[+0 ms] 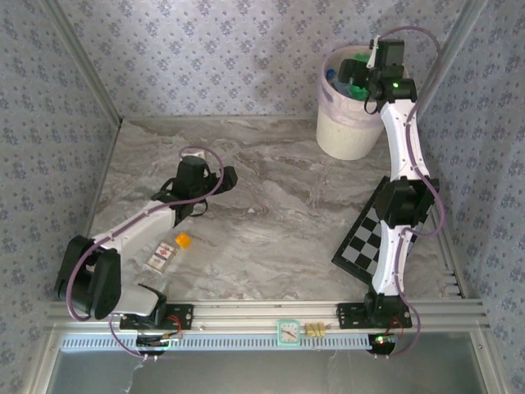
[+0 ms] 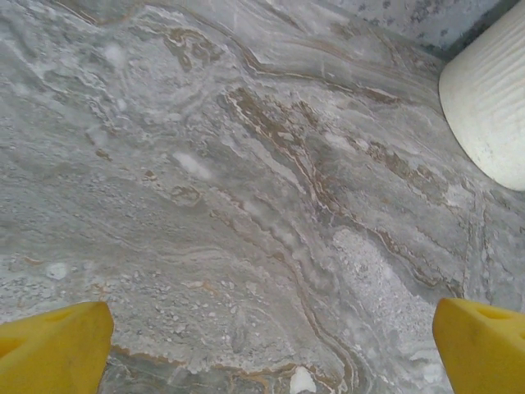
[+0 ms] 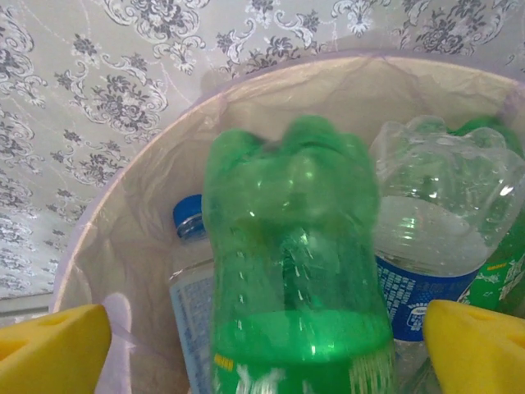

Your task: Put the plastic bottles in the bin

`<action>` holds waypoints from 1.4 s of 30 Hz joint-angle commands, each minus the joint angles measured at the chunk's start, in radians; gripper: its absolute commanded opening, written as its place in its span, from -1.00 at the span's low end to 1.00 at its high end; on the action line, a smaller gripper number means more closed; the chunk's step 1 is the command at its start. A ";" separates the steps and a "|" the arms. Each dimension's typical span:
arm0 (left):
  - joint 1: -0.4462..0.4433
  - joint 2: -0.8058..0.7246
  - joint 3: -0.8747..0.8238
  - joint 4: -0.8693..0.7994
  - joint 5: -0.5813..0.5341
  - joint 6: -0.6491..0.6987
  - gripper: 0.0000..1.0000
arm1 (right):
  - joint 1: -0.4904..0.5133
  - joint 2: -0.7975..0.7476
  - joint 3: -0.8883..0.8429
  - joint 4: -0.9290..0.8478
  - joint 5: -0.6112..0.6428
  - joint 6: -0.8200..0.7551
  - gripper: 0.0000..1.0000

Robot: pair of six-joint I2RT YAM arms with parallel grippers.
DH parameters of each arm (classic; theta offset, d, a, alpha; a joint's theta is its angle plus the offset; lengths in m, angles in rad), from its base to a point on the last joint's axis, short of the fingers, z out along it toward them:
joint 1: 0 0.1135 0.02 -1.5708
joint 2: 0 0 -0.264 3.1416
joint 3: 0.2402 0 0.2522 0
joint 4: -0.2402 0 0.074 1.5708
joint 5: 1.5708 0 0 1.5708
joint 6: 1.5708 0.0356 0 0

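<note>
While the right gripper [image 3: 262,345] hangs over the bin [image 1: 349,135] at the far right corner, its yellow fingers [image 3: 49,345] stand spread wide, clear of the green bottle [image 3: 291,246] that sits bottom-up between them within the bin's lined mouth. Also in the bin: a clear bottle with a blue label [image 3: 426,246] and a blue-capped bottle [image 3: 190,220]. Left gripper [image 2: 271,345]: jaws apart, empty, above the bare marble table [image 2: 246,164]. A red-and-white packet [image 1: 162,255] and an orange piece [image 1: 182,240] lie near the left arm.
</note>
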 commanded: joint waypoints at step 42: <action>0.300 0.081 -0.071 0.141 -0.495 0.420 0.94 | 0.129 -0.614 -1.666 0.784 0.340 -0.200 1.00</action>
